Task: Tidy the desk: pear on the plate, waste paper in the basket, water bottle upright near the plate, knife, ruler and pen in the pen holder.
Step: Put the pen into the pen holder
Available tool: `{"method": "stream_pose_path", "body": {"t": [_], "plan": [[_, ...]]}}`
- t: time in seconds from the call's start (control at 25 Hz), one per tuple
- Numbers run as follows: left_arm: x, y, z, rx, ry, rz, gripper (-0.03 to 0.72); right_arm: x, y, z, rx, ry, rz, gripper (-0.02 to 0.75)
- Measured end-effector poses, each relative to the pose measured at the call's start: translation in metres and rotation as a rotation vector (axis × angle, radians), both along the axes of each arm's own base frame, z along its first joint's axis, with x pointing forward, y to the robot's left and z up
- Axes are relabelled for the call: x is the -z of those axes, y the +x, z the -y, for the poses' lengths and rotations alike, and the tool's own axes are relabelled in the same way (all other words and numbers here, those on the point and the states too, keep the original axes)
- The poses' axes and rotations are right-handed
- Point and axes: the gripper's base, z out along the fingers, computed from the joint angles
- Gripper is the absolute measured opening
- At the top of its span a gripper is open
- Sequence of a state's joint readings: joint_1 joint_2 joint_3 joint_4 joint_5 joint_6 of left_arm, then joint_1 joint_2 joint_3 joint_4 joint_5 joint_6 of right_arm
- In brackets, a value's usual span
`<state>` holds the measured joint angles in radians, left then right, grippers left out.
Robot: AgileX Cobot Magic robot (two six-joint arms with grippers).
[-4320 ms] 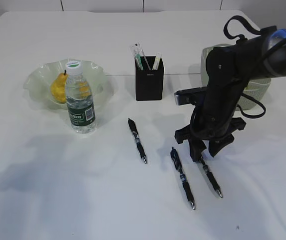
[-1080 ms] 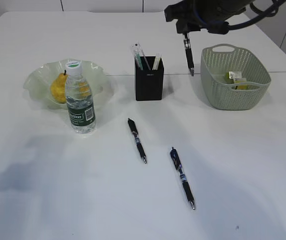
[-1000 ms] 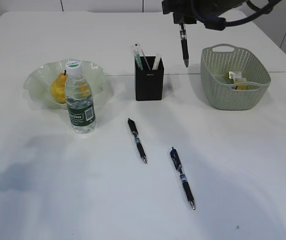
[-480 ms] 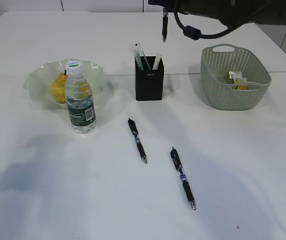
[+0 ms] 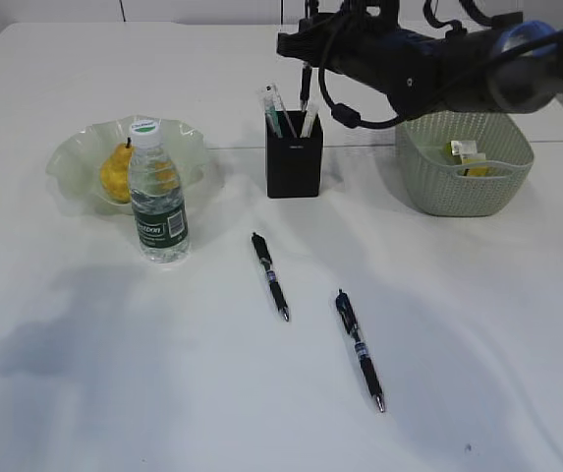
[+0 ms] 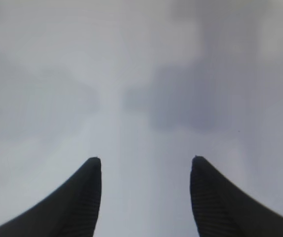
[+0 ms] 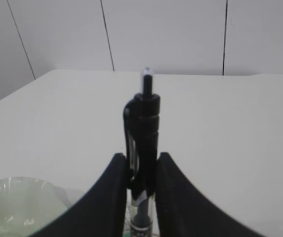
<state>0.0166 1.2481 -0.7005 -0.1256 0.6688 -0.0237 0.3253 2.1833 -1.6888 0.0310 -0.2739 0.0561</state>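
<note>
Black pen [image 7: 142, 163]: dark barrel, side clip, clear lower section, click-button end uppermost; hangs upright above the pen holder [image 5: 294, 162].
Right gripper [image 5: 306, 59]: fingers clamped on this pen.
Left gripper [image 6: 145, 197]: fingers apart, holding nothing, over blurred white surface.
Table [image 5: 114, 374]: two more pens [image 5: 270, 276] lie flat, well apart.

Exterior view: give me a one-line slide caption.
Right gripper holds a pen upright over the pen holder; two pens lie on the table.
</note>
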Motion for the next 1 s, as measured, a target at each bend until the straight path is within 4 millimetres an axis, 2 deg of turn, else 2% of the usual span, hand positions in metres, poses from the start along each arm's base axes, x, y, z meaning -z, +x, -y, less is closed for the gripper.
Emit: {"method": "stream_pose_path", "body": {"t": [0.36,0.6,0.8,1.0], "plan": [[0.000,0.000,0.000,0.000,0.000,0.000,0.402,0.026,0.018,-0.004,0.006,0.009,0.004,0.131],[0.000,0.000,0.000,0.000,0.000,0.000,0.402,0.055,0.023,-0.004,0.010,0.006,-0.051,0.131],[0.000,0.000,0.000,0.000,0.000,0.000,0.402,0.072,0.025,-0.005,0.012,0.005,-0.078,0.131],[0.000,0.000,0.000,0.000,0.000,0.002,0.402,0.077,0.026,-0.005,0.012,0.003,-0.091,0.136]]}}
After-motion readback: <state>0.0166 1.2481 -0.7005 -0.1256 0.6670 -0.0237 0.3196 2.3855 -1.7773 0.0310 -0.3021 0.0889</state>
